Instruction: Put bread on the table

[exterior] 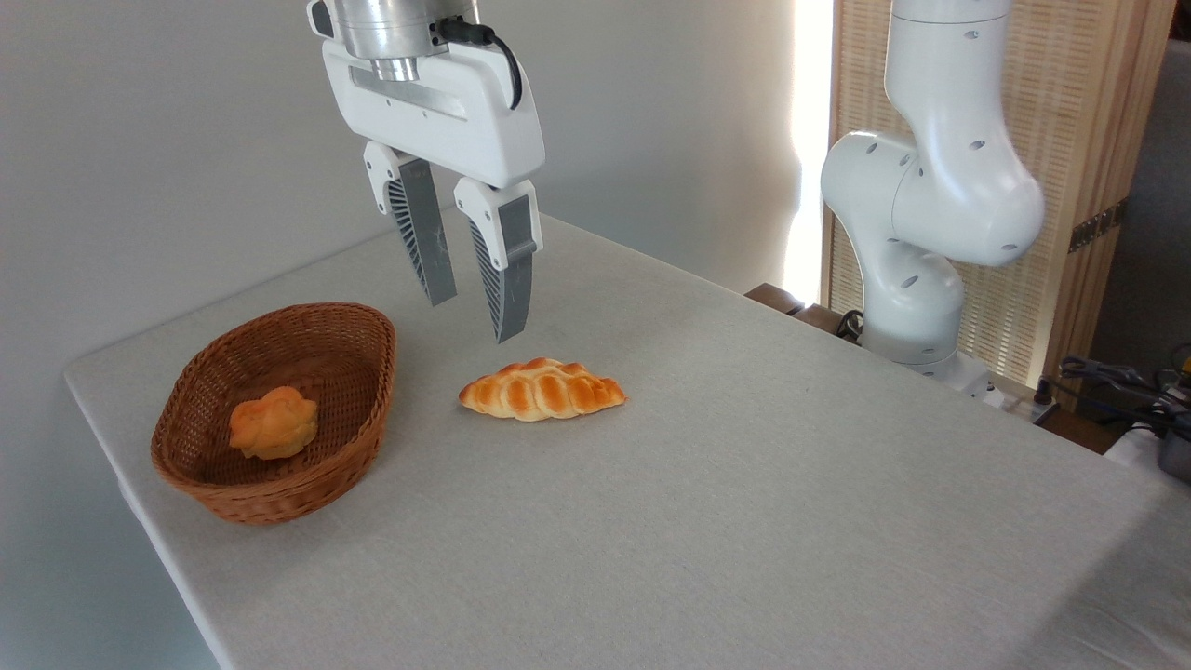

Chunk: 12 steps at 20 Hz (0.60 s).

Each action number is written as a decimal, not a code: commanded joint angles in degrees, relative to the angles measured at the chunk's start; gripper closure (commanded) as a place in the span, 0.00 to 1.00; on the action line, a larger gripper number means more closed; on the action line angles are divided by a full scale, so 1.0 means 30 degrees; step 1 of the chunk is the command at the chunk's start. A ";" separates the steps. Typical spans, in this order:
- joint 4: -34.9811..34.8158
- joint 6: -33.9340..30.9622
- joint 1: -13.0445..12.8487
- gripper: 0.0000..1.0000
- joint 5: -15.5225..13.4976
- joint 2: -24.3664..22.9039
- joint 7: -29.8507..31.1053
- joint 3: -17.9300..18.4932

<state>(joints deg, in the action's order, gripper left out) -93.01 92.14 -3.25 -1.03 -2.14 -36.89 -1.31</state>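
Your white two-finger gripper (475, 314) hangs above the large light grey cloth-covered table (744, 484), pointing down with a slight tilt, so the ribbed grey fingers (423, 242) slant toward the lower right. The jaws stand fully apart with a wide gap between the tips, and they hold nothing. The tips hover clear of the surface, over the spot just in front of the long braided golden-brown loaf (541, 390), which lies flat on the cloth with its pointed ends running left to right. The arm's white base column (916, 233) rises at the table's far right edge. The small lumpy orange-yellow bun (274, 423) sits inside the brown oval wicker basket (354, 465) at the left, resting on the basket floor with its knobbly folded top facing up. It is too round for you to read any long axis from it. The basket's own length runs from front left to back right.
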 commanded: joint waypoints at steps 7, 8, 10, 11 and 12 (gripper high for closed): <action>0.0445 -0.0800 0.0145 0.00 0.0021 0.0185 -0.0183 -0.0178; 0.0445 -0.0771 0.0145 0.00 0.0020 0.0185 -0.0183 -0.0207; 0.0416 -0.0625 0.0145 0.00 -0.0009 0.0185 -0.0183 -0.0208; 0.0445 -0.0566 0.0029 0.00 -0.0038 0.0214 -0.0154 -0.0208; 0.0445 -0.0449 -0.0030 0.00 -0.0096 0.0330 -0.0154 -0.0411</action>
<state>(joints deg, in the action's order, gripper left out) -93.01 92.13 -3.25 -1.03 -2.10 -36.89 -1.65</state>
